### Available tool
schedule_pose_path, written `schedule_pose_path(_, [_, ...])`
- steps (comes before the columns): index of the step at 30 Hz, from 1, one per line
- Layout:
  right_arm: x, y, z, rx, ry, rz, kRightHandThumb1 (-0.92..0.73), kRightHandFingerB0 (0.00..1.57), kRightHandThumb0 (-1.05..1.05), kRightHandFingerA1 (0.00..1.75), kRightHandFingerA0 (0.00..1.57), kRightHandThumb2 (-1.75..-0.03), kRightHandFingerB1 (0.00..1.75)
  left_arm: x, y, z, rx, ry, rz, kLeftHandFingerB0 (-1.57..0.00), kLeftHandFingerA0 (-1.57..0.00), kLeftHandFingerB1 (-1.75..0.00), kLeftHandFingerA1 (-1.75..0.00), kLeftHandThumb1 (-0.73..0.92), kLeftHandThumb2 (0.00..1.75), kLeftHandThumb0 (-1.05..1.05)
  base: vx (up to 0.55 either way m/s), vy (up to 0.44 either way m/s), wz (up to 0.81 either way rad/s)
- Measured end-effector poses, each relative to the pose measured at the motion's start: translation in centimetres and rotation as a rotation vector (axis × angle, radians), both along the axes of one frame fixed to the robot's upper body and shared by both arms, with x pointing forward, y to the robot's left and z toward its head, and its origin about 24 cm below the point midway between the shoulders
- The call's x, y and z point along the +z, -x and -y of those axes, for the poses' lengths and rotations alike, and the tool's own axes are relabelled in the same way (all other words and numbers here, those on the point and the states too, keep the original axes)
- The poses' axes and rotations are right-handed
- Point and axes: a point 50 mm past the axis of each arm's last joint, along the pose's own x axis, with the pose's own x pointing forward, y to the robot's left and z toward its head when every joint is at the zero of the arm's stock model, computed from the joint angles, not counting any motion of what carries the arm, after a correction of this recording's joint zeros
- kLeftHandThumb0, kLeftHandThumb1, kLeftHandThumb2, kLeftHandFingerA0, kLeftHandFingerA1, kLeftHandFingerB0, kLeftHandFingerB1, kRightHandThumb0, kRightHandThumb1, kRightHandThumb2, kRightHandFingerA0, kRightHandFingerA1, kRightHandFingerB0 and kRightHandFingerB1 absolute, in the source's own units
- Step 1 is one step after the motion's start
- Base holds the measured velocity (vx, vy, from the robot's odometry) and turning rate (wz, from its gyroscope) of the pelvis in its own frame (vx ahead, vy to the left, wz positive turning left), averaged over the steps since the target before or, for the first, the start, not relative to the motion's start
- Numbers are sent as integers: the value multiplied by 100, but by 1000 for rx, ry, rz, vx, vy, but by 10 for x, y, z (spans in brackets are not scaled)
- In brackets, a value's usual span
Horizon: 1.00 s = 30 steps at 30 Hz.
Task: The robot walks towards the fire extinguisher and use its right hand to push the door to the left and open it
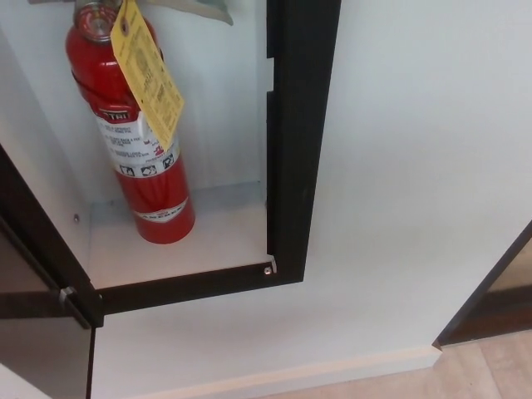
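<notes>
Neither hand shows, so we cannot tell their state. The extinguisher (133,125) stands in the recess, the door (37,324) swung open at lower left. We judge the push done; any further shove should stay gentle, leftward.

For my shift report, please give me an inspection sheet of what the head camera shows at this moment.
Surface: white cabinet floor, bare beside the extinguisher.
Job's things: red fire extinguisher standing tilted inside, yellow tag hanging on it; dark door swung open at left; black frame intact.
Clutter: nothing seen.
Hands: neither in view.
Cables: nothing seen.
Surroundings: white wall, wooden floor.
</notes>
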Motion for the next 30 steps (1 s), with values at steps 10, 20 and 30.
schedule_pose_path(10, [-37, 49, 33, -122, 46, -116, -58, 41, -71, 49, 43, -71, 39, 5, -9, -8, -16, -31, 19, -34, -42, -40, -55, 52, 55, -51, 0, 0, 0])
schedule_pose_path(20, [-58, 93, 56, -224, 73, -149, -66, 42, -62, 47, 43, -61, 33, 12, -13, -24, -39, -95, 25, -35, -46, -38, -53, 53, 56, -55, 0, 0, 0])
schedule_pose_path(30, [-66, 123, 67, -291, 105, -81, -65, 41, -60, 47, 43, -60, 33, 14, -13, -32, -70, -134, 14, -35, -45, -37, -53, 55, 57, -53, 0, 0, 0])
